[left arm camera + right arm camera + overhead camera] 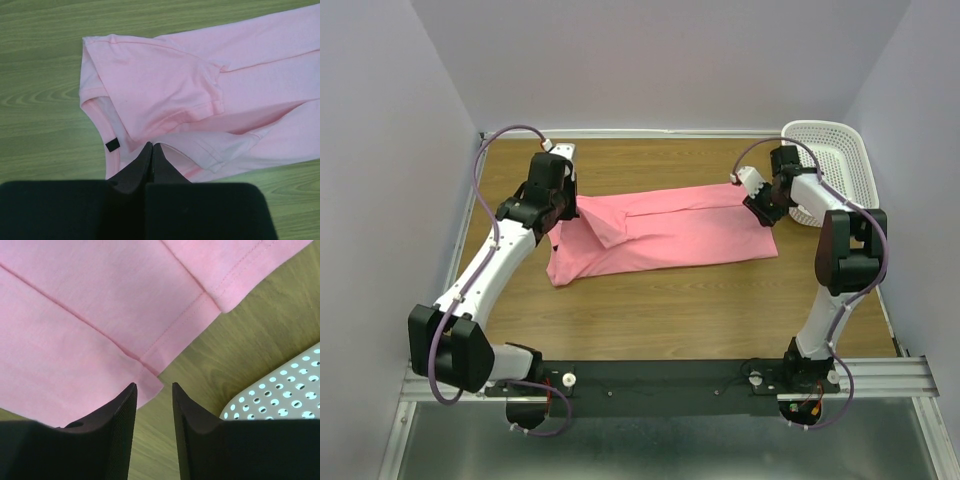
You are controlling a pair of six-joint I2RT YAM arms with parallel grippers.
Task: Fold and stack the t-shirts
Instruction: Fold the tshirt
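Claw states first: the left claw [151,150] is clenched, its two dark fingers pressed tip to tip. The right claw [153,386] is released, with bare wood showing through the gap between its fingers.

The wooden surface [670,310] fills the middle of the top view, and the arms cover parts of it. A pink shirt [670,232] lies across the middle of that frame as one long flat band. It runs from the left claw at centre left to the right claw at upper right. Part of the left end of the shirt is hidden under the left claw. In the left wrist view the black claw body fills the bottom of the frame and covers the shirt's near edge. Whether any cloth is caught between the clenched tips cannot be told.

A white perforated basket [835,150] sits in the upper right corner of the top view, partly behind the right arm. Only a corner of it shows at the lower right of the right wrist view.

One short sleeve [165,85] lies folded over the body of the shirt. The hem corner [150,382] lies just beyond the left-hand finger of the released claw.

A small black tag [112,145] sits inside the neck opening, just left of the clenched tips. Any writing on it is too small to make out.
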